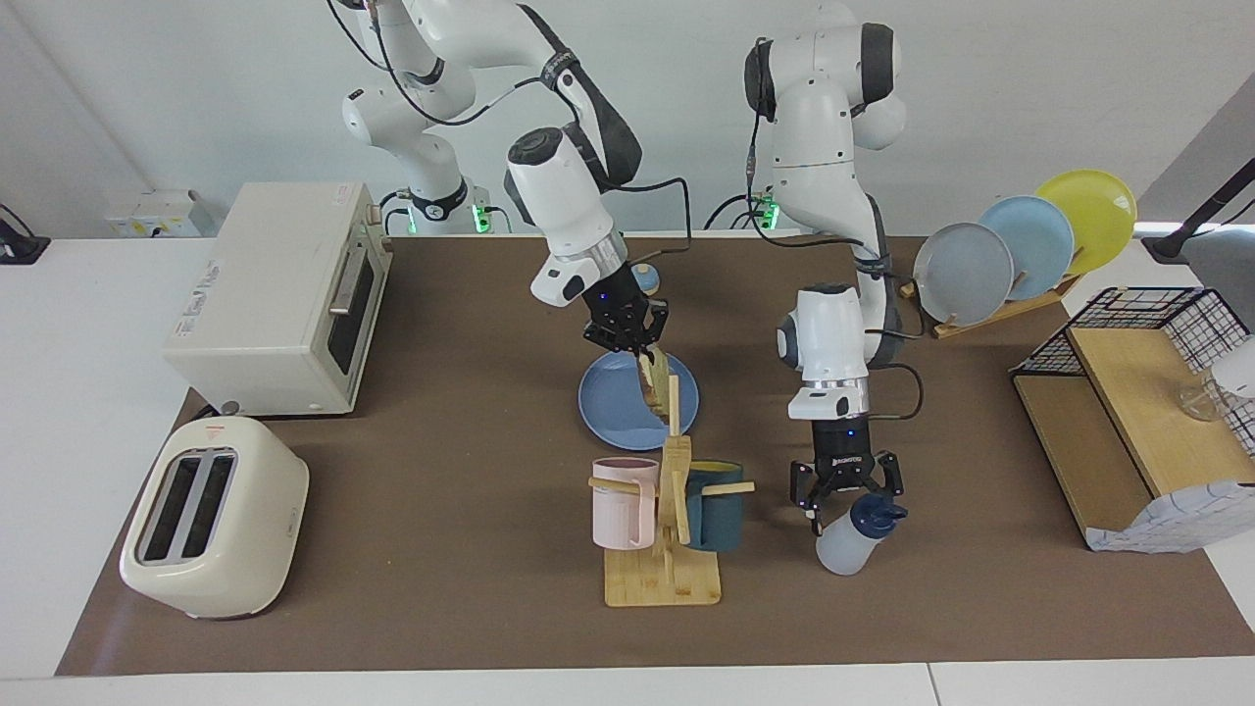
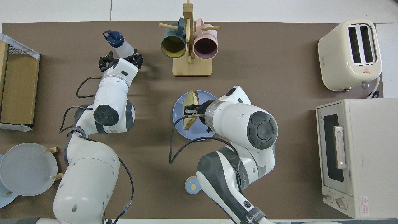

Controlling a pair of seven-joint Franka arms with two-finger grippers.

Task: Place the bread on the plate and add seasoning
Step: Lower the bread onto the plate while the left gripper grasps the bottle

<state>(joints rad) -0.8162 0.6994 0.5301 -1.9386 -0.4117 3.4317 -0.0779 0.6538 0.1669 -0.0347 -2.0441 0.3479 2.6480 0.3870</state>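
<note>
The bread [image 1: 655, 384] hangs on edge from my right gripper [image 1: 628, 338], which is shut on its top edge over the middle of the blue plate [image 1: 606, 407]. Whether the slice's lower edge touches the plate I cannot tell. From overhead the bread [image 2: 191, 99] and right gripper [image 2: 189, 111] cover part of the plate [image 2: 178, 109]. The seasoning [image 1: 849, 537], a white bottle with a navy cap, stands toward the left arm's end, farther from the robots than the plate. My left gripper [image 1: 849, 488] is open low at its side, holding nothing. Overhead shows the same left gripper [image 2: 120, 60] beside the seasoning [image 2: 120, 44].
A wooden mug rack [image 1: 665, 574] with a pink and a teal mug stands beside the seasoning. A cream toaster [image 1: 211, 518] and a toaster oven [image 1: 279, 294] sit at the right arm's end. A bell [image 2: 193, 184], a plate rack [image 1: 1020, 245] and a wire shelf [image 1: 1128, 392] are also here.
</note>
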